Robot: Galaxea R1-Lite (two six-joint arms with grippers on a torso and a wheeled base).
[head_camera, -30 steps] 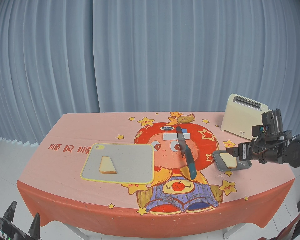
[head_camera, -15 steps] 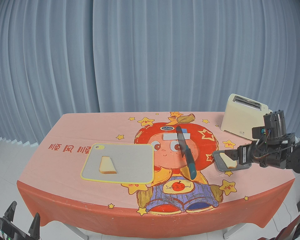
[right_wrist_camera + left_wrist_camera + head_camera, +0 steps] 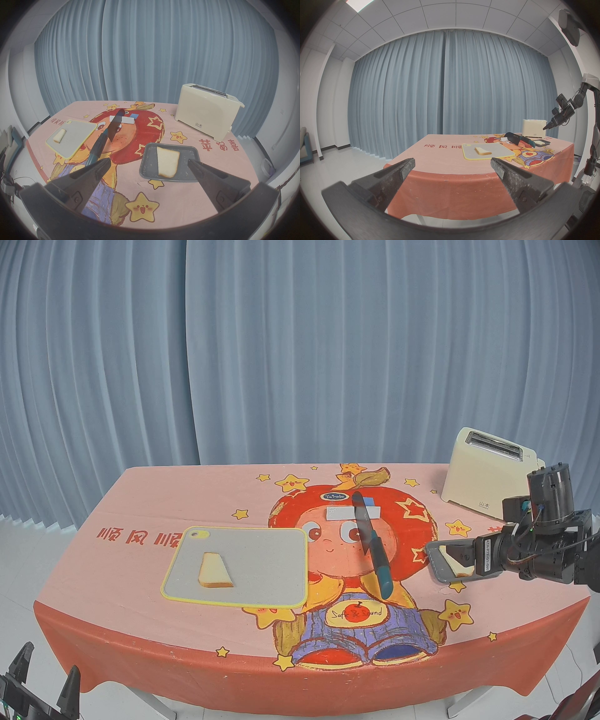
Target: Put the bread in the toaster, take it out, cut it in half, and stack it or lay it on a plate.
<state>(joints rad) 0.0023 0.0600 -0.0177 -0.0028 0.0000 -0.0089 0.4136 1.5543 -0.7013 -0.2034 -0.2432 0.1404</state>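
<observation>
Plating seemed in hand: the right claw (image 3: 148, 162) hung open above the pale bread half (image 3: 167, 162) in the dark grey metal tray (image 3: 187, 152). Next it would need the second bread half (image 3: 215, 571) on the grey yellow-rimmed cutting board (image 3: 269, 565); the left claw (image 3: 452, 162) gaped open off the bench (image 3: 156, 502)

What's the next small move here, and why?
Probably raise the left gripper toward the bread half on the cutting board: the other half already lies on the tray, and the right gripper hangs open over it, holding nothing.
</observation>
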